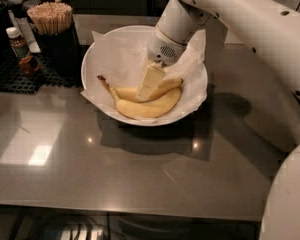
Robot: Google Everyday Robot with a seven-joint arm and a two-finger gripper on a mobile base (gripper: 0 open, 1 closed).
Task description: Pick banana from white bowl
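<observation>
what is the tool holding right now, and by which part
Cannot tell. The tool is down in the white bowl, against the middle of the upper banana, which lies on the paper liner; no clear hold shows.

Can read no text, brand, number or sign anywhere. Can make out a pale label on the small brown bottle (19, 48) at the far left of the table (140, 179), but not 1 legible word. See the gripper (151, 81) low inside the white bowl (86, 69), bearing no markings.
</observation>
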